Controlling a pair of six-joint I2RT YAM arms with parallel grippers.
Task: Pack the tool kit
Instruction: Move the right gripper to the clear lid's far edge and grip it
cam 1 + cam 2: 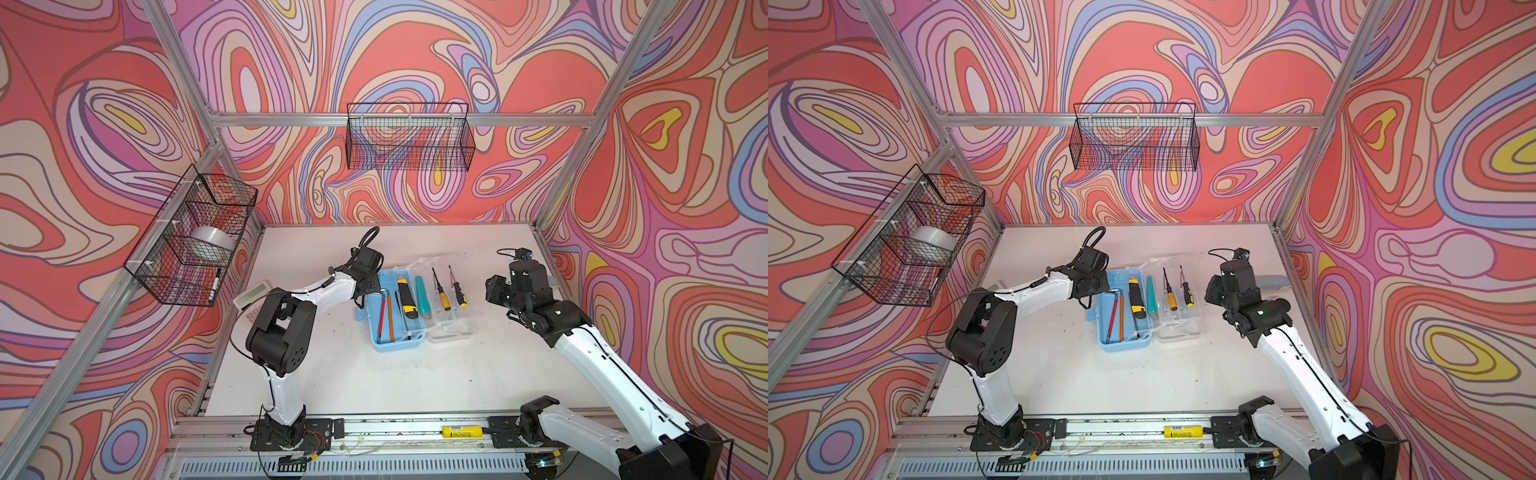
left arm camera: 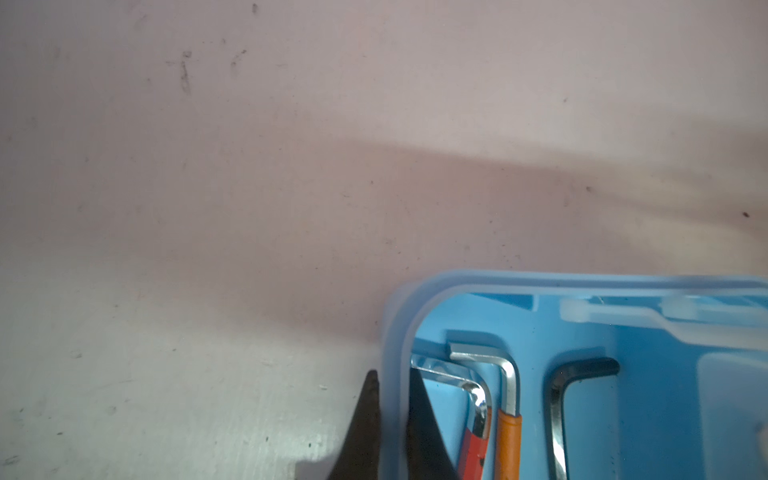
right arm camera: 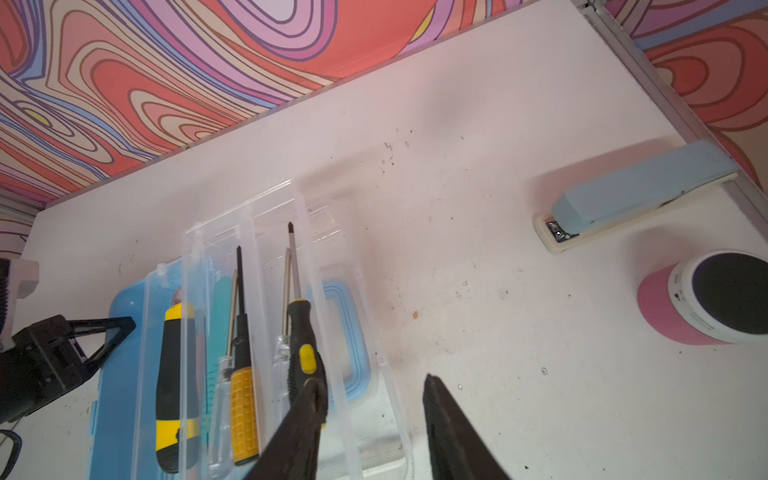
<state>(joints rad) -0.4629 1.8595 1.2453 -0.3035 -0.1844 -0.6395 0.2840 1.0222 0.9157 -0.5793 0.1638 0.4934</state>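
Toolbox [image 1: 397,344] sits open mid-table [image 1: 332,374], its clear lid [image 1: 453,328] flat beside it. My left pincer [image 2: 392,372] is clamped on the box wall at a corner, one finger inside by the hex keys [image 2: 509,399]. My right pincer [image 3: 372,379] stands apart and empty over the lid's outer edge, beside a screwdriver [image 3: 301,332].

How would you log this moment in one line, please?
left pincer: shut on box wall | right pincer: open by lid | hex keys, yellow knife: in box | screwdrivers: in lid

Calculator [image 1: 252,292]: partly hidden behind the left arm [image 1: 286,316]. Hex keys [image 2: 508,432]: long shafts cut off at the left wrist view's edge.
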